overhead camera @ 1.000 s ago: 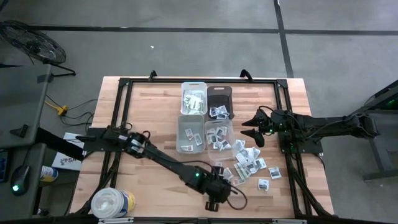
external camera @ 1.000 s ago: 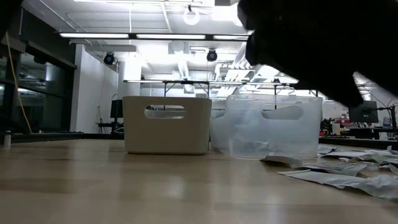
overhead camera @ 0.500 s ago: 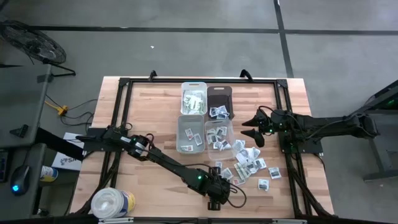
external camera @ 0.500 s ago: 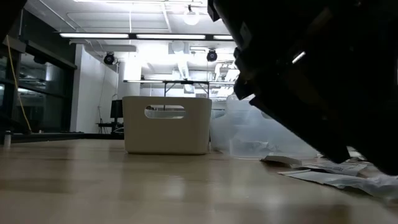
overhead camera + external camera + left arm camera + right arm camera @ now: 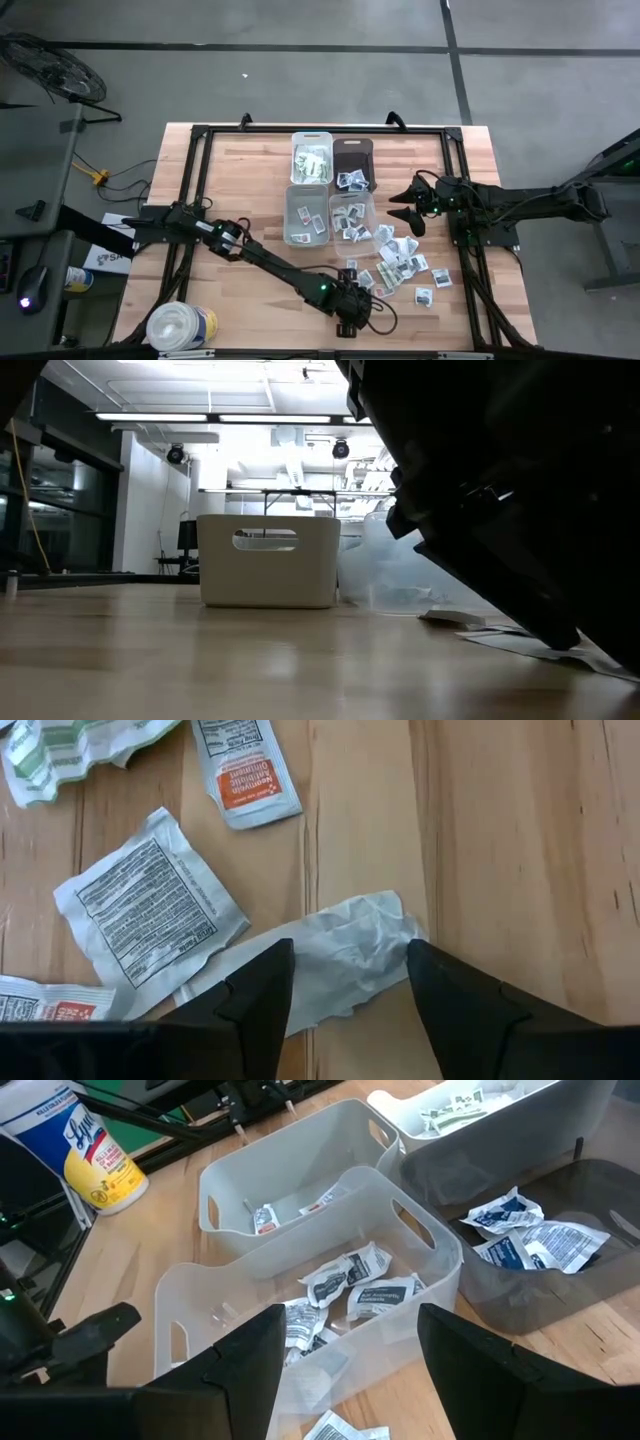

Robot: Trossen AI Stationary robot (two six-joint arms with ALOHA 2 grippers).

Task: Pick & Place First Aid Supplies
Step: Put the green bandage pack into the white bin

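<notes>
Several small paper packets [image 5: 400, 265] lie loose on the wooden table, right of centre near the front edge. Others fill the bins. My left gripper [image 5: 347, 308] is low over the left fringe of this scatter, pointing steeply down and open. In the left wrist view its fingers [image 5: 255, 990] stand at a crumpled white packet [image 5: 345, 955] lying flat on the wood. Printed packets [image 5: 150, 910] lie beside it. My right gripper [image 5: 405, 212] waits open at the table's right, beside the bins, with nothing between its fingers [image 5: 250, 1370]. My left gripper comes at the crumpled white packet from above, slanting, with one open finger over its middle and the other at one end. The packet lies flat on the table. Whether the fingertips touch it or the wood, I cannot tell.
Four small bins stand mid-table: a white one [image 5: 311, 158] and a dark one [image 5: 353, 162] at the back, two clear ones [image 5: 307, 215] [image 5: 352, 215] in front. A big white round tub [image 5: 180, 325] stands at the front left corner. Bare wood lies left of the bins.
My left gripper has sunk toward the table over the loose packets and rolled a little, its fingers staying apart. In the low view its dark bulk now reaches down to the packets on the wood. No packet has moved.
</notes>
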